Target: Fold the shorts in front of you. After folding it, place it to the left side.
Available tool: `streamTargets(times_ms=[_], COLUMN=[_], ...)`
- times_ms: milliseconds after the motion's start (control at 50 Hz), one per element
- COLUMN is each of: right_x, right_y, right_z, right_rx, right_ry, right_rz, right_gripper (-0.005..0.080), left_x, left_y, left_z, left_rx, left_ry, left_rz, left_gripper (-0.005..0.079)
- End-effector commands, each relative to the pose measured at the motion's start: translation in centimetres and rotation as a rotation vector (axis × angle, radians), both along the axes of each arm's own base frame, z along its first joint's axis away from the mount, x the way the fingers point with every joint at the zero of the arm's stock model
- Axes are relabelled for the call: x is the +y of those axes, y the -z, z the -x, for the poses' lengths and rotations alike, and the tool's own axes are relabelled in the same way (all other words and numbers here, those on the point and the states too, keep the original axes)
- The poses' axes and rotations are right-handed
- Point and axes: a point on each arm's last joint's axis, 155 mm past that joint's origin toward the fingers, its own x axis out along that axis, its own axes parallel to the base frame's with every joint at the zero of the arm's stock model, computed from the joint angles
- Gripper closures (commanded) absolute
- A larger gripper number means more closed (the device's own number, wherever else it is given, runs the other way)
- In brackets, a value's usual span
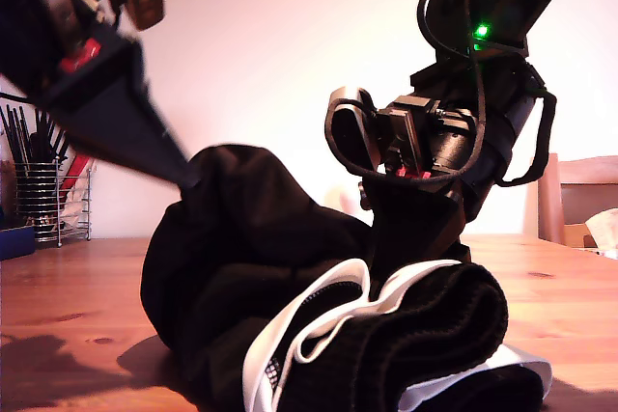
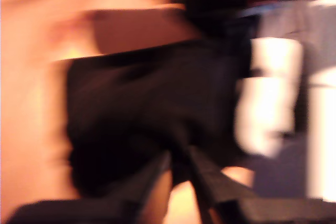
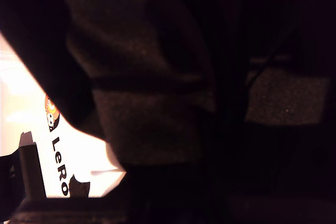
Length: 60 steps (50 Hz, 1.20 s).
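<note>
- Shorts (image 1: 319,296): a black heap on the table (image 1: 68,287), filling the lower centre of the exterior view. Nearest the camera lie a ribbed band (image 1: 435,320) and the white trim (image 1: 333,311), at the bottom centre of that frame.
- Two parts of the shorts are raised off the heap. One stretches towards the upper left of the exterior frame, and one stands up right of centre.
- My second gripper (image 1: 417,178): right of centre in the exterior view, just above the heap. It is clenched on the shorts, and a column of black cloth rises straight into it. Its jaws themselves are covered.
- Second wrist view: dark cloth (image 3: 157,77) fills nearly the whole frame. Beside it shows a white surface with the letters "LeRo" (image 3: 59,163).
- My first gripper (image 2: 179,156): at the upper left of the exterior frame (image 1: 87,60), blurred. It is not holding the shorts. In its wrist view the jaws are slightly apart over the black cloth (image 2: 147,119).
- A green lamp (image 1: 480,31) glows on the second arm, at the upper right of the exterior frame.
- Farthest: a wire rack (image 1: 43,205) with dark sticks, at the left edge of the exterior frame against the wall.
</note>
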Motion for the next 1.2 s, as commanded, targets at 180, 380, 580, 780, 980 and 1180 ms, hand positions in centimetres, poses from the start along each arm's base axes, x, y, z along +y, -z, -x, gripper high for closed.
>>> streamTargets(times_ms=[180, 380, 580, 780, 980, 1180], right_x=[-0.5, -0.5, -0.5, -0.4, -0.4, -0.3], right_y=[1.3, 1.3, 1.3, 1.3, 1.4, 1.4], right_z=[0.5, 0.5, 0.5, 0.4, 0.4, 0.2], right_rx=[0.037, 0.037, 0.036, 0.029, 0.028, 0.02], right_ry=[0.004, 0.004, 0.004, 0.004, 0.004, 0.004], right_rz=[0.024, 0.024, 0.024, 0.02, 0.019, 0.015], right_gripper=[0.0765, 0.0765, 0.0765, 0.0765, 0.0765, 0.0765], left_x=[0.2, 1.1, 2.0, 1.5, -0.2, -1.4], left_y=[-1.6, -2.6, -5.1, -5.7, -4.7, -3.2], left_z=[-3.9, -4.1, -4.4, -1.5, 2.0, 1.9], left_rx=[-0.087, -0.094, -0.141, -0.05, 0.014, 0.027], left_ry=[-0.163, -0.206, -0.229, -0.191, -0.064, 0.012], left_rz=[0.029, 0.038, 0.09, 0.129, 0.102, 0.105], left_gripper=[0.0335, 0.0335, 0.033, 0.0379, 0.0755, 0.0759])
